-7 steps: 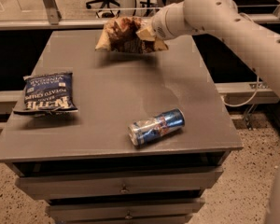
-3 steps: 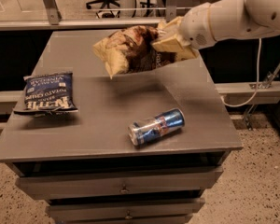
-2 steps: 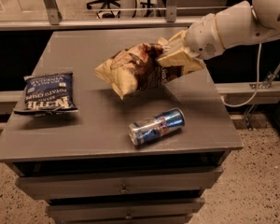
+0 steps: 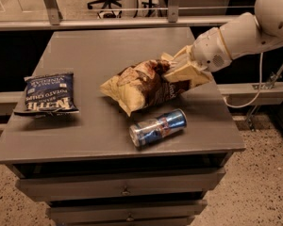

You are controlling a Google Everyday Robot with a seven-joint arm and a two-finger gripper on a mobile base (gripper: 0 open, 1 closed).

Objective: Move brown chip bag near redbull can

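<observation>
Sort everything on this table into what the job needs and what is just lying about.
Part of the job:
- brown chip bag, its right end between the gripper's opening fingers
- redbull can, on its side near the front edge

Just lying about:
- dark blue chip bag, flat at the left of the table

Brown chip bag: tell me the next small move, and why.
Probably lower it slightly and keep opening the gripper. Over the table, the gripper is opening around one end of the brown chip bag, and the bag is just behind the redbull can.
</observation>
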